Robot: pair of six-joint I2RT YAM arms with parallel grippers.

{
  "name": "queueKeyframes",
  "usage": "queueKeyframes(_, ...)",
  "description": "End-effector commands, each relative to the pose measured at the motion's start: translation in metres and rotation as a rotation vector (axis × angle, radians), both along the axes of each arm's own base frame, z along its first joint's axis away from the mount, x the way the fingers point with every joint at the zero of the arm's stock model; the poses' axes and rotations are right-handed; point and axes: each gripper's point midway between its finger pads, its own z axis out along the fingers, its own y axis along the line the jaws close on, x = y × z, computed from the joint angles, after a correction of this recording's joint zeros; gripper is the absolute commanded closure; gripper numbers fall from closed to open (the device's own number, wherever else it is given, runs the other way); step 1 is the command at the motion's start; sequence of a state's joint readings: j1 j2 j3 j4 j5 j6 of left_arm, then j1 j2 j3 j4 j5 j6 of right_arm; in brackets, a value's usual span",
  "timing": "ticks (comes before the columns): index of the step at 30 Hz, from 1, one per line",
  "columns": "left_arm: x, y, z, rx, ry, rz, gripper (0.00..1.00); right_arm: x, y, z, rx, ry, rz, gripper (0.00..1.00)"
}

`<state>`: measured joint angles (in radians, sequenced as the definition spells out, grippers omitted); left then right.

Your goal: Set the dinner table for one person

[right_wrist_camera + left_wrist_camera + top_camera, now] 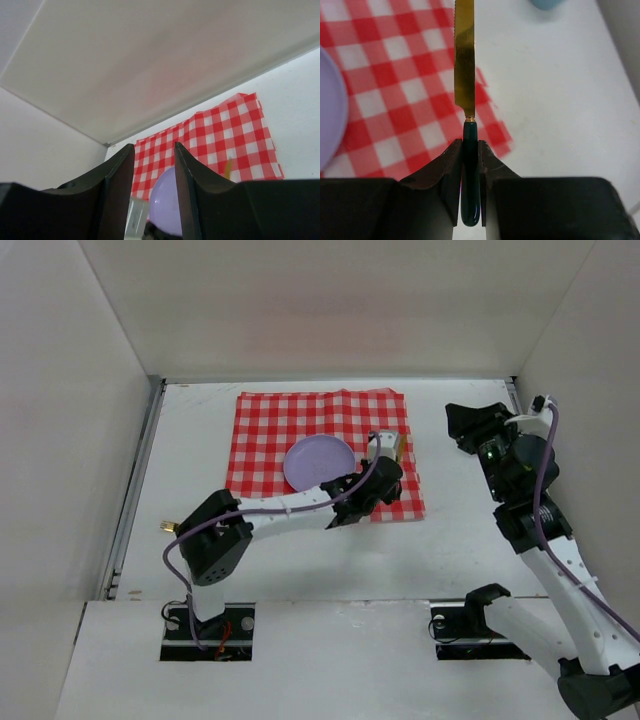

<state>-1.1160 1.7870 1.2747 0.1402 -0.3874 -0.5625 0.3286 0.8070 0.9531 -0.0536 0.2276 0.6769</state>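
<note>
The white dinner table (196,450) carries a red-and-white checked cloth (300,420) with a round purple plate (318,462) on it. My left gripper (385,468) is over the cloth's right edge, just right of the plate. It is shut on the dark green handle of a gold-bladed knife (465,65); the blade points away over the cloth's edge (395,75). My right gripper (466,426) is raised at the right of the table, open and empty. Its view shows the plate (165,207) and cloth (220,135) beyond its fingers (190,185).
A light blue object (547,4) shows at the top edge of the left wrist view, on the bare table right of the cloth. White walls enclose the table on three sides. A metal rail (140,480) runs along the left edge.
</note>
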Motion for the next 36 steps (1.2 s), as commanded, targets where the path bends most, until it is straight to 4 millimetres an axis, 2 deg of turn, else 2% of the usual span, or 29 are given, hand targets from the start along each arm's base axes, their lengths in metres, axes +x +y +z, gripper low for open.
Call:
queueKeyframes(1, 0.045, 0.015, -0.011, 0.026, -0.008, 0.142, 0.96, 0.005, 0.01, -0.005, -0.014, 0.004, 0.032, 0.57)
queueKeyframes(5, 0.076, 0.018, -0.031, 0.054, 0.006, 0.222, 0.97, 0.014, 0.02, -0.039, -0.038, 0.072, 0.049, 0.56)
queueKeyframes(7, 0.084, 0.02, -0.039, 0.074, 0.011, 0.252, 0.97, 0.018, 0.024, -0.054, -0.053, 0.104, 0.056, 0.56)
queueKeyframes(16, 0.1, 0.034, -0.07, 0.175, 0.023, 0.351, 0.97, 0.03, 0.04, -0.096, -0.081, 0.177, 0.1, 0.56)
queueKeyframes(21, 0.107, 0.035, -0.083, 0.181, 0.04, 0.368, 0.97, 0.03, 0.048, -0.105, -0.063, 0.178, 0.139, 0.56)
queueKeyframes(32, 0.12, 0.034, -0.102, 0.192, 0.065, 0.377, 0.96, 0.029, 0.042, -0.114, -0.067, 0.19, 0.128, 0.53)
queueKeyframes(34, 0.12, 0.034, -0.103, 0.193, 0.067, 0.378, 0.92, 0.029, 0.042, -0.116, -0.068, 0.194, 0.127, 0.51)
queueKeyframes(36, 0.115, 0.031, -0.099, 0.188, 0.062, 0.362, 0.82, 0.029, 0.042, -0.116, -0.068, 0.193, 0.127, 0.49)
